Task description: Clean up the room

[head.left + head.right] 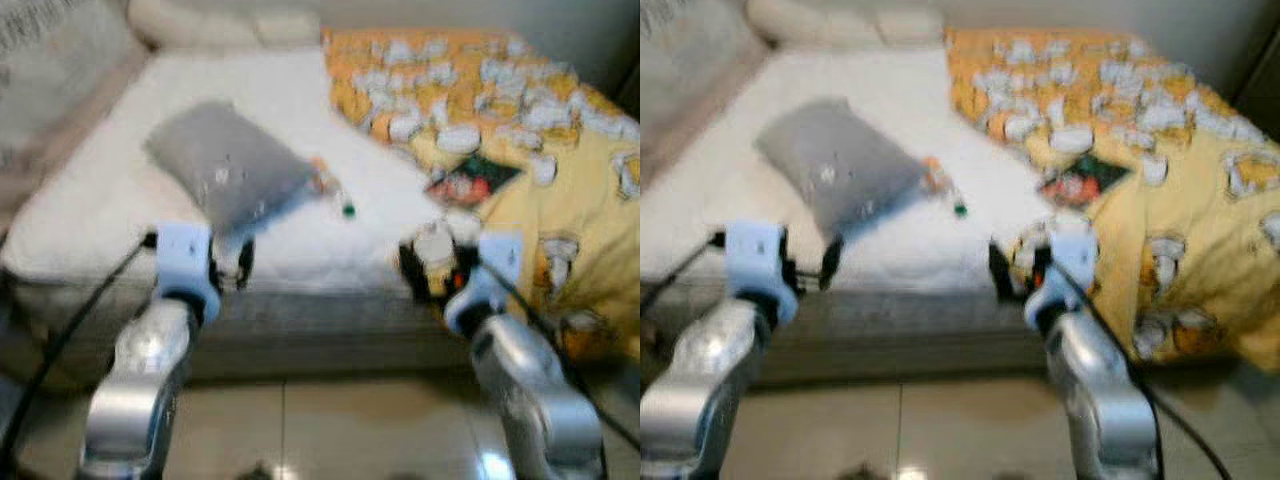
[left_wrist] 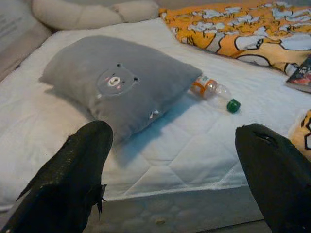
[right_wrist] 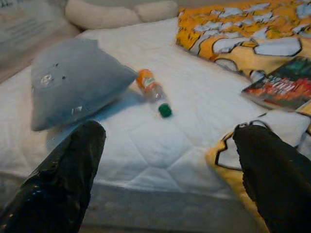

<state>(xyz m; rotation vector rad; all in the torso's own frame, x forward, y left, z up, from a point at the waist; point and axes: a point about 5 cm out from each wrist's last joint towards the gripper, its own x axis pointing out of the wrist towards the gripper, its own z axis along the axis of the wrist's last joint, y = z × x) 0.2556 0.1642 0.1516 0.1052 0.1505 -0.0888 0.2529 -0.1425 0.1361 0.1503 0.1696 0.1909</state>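
A grey pillow (image 1: 230, 167) with a small bear face lies on the white mattress (image 1: 170, 120). Beside it lies a plastic bottle (image 2: 214, 90) with an orange label and green cap. A yellow-orange patterned blanket (image 1: 540, 150) covers the bed's right side, and a book (image 3: 284, 83) rests at its edge. My left gripper (image 1: 228, 262) is held open at the mattress's front edge, below the pillow. My right gripper (image 1: 432, 262) is open too, in front of the blanket's corner.
A cream bolster (image 2: 77, 13) lies along the head of the bed. A beige cushioned surface (image 1: 50, 70) borders the mattress on the left. Pale floor tiles (image 1: 330, 430) lie between me and the bed. Black cables (image 1: 60, 340) trail from both arms.
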